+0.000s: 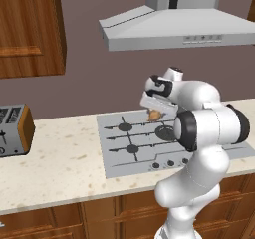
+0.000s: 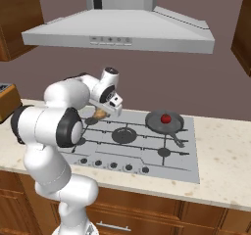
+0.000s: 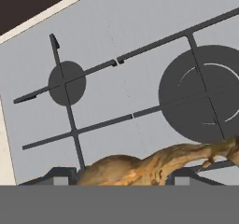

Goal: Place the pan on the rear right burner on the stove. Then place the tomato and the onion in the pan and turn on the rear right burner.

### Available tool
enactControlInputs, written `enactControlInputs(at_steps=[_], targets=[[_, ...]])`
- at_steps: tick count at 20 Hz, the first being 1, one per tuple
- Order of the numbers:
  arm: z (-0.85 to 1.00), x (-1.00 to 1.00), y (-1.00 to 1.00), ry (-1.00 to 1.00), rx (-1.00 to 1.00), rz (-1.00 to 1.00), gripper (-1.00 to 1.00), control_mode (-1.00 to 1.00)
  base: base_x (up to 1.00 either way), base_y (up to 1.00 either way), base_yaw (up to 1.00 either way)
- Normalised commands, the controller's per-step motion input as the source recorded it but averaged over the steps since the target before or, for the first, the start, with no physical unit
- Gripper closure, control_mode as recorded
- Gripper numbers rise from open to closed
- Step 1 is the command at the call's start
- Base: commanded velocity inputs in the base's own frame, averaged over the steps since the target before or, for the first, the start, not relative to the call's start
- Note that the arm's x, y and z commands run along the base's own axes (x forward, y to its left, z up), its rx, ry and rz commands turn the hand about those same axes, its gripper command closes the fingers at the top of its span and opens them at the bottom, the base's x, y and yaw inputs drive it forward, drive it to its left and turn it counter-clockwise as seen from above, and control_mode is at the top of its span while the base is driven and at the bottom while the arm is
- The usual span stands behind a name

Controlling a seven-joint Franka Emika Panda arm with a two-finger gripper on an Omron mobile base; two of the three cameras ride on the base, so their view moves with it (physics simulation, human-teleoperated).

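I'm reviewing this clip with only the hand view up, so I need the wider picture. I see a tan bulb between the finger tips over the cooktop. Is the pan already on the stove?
Observer: Yes. In the right base view the pan sits on the rear right burner of the stove, handle pointing toward the front.
Operator: Anything in it yet?
Observer: The tomato lies inside the pan.
Operator: And where is the tool relative to the pan?
Observer: The tool holds the onion above the stove's rear left area, well to the left of the pan, with the large middle burner between them.
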Motion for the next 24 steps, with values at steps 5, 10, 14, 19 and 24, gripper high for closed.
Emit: enactControlInputs(at_steps=[5,10,14,19,24], targets=[[0.01,0.0,-0.6,0.0,0.0,0.0,1.0,-1.0,0.0,0.0,0.0],[0.05,0.0,-0.61,0.0,0.0,0.0,1.0,-1.0,0.0,0.0,0.0],[0.08,0.03,-0.59,0.0,0.0,0.0,1.0,-1.0,0.0,0.0,0.0],[0.09,0.08,-0.53,0.0,0.0,0.0,1.0,-1.0,0.0,0.0,0.0],[0.09,0.25,-0.57,0.0,0.0,0.0,1.0,-1.0,0.0,0.0,0.0]])
